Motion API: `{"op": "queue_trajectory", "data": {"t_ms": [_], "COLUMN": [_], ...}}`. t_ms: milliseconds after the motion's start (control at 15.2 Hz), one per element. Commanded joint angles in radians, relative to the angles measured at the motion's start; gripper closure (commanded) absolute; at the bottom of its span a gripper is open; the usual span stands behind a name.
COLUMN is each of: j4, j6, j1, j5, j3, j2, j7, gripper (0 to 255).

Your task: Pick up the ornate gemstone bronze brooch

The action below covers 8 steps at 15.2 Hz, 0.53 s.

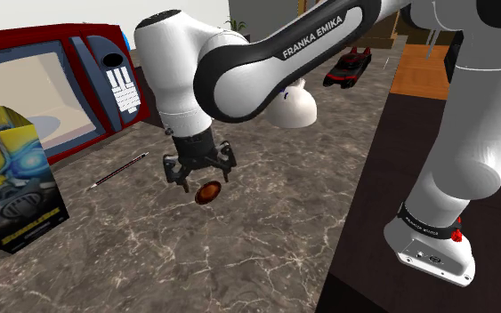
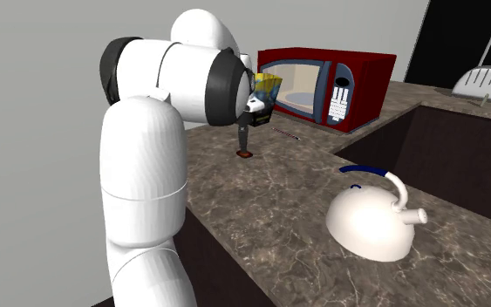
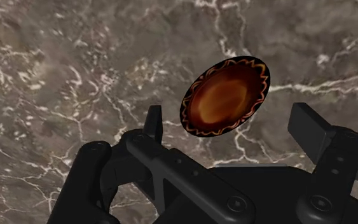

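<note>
The brooch (image 3: 225, 95) is an oval with a glossy amber-brown stone and a dark, ornate orange-patterned rim. It lies flat on the dark marbled counter (image 1: 266, 231). My black gripper (image 3: 231, 127) hangs just above it, open, with the fingers (image 3: 152, 121) standing apart on either side and touching nothing. In the shoulder view the gripper (image 1: 206, 180) points straight down over the brooch (image 1: 208, 192). The second exterior view shows the gripper (image 2: 245, 139) low over the brooch (image 2: 246, 153).
A red microwave (image 1: 52, 80) and a yellow-and-blue printed box (image 1: 12, 178) stand at the shoulder view's left, with a thin dark pen (image 1: 117, 171) lying near the gripper. A white kettle (image 1: 293, 107) and a black-red toy car (image 1: 351, 67) sit farther back. The counter edge (image 1: 364, 178) drops off toward the stand.
</note>
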Motion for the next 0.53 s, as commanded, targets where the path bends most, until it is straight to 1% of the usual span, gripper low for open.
{"op": "queue_trajectory", "data": {"t_ms": [0,198,330,396,462], "j4": [-0.014,-0.043,-0.043,-0.043,-0.043], "j6": [0.023,0.065,0.065,0.065,0.065], "j1": [0.004,0.008,0.008,0.008,0.008], "j5": [-0.012,-0.029,-0.029,-0.030,-0.030], "j3": [-0.002,-0.007,-0.007,-0.008,-0.008], "j2": [0.013,0.032,0.032,0.033,0.033], "j7": [0.011,0.025,0.025,0.025,0.025], "gripper": [0,0,0,255,255]}}
